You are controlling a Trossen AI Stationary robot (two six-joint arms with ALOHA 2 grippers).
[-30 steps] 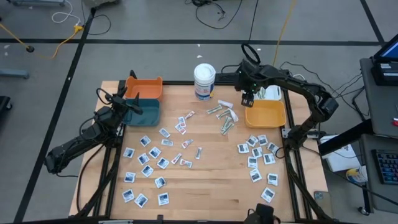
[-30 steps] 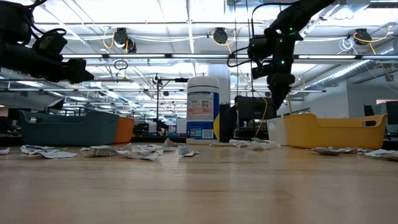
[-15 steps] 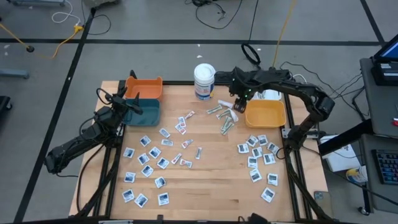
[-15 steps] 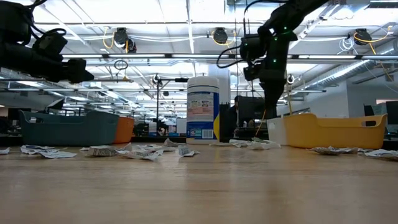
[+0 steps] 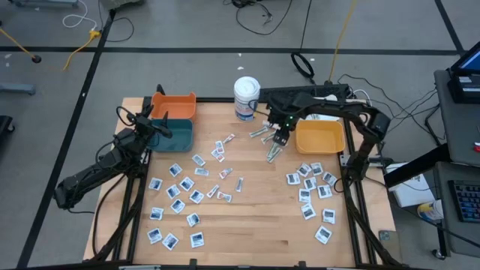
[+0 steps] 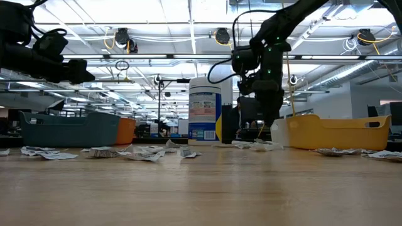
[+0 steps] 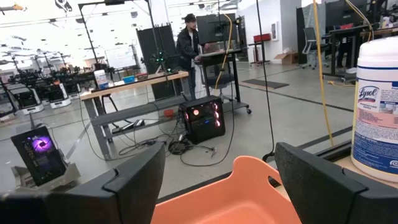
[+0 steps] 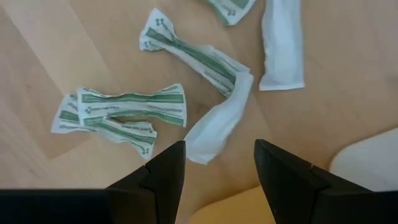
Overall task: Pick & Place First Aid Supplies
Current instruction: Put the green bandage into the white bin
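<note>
On the wooden tabletop (image 5: pixel 247 217) we see first aid packets (image 5: pixel 180 196) scattered from seven to four o'clock. Our left hand (image 5: pixel 148 120) waits over the teal bin (image 5: pixel 174 136) at ten o'clock, fingers spread, holding nothing. Our right hand (image 5: pixel 279 139), fingers apart and empty, hangs above the green-striped wrapped strips (image 8: pixel 134 106) near one o'clock, beside the yellow bin (image 5: pixel 321 137).

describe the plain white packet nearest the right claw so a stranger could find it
Start at the yellow bin on the table's right side; just left of it lies a small cluster of wrapped strips under the right claw. The one you want is the plain white packet, while its neighbours carry green print.
</note>
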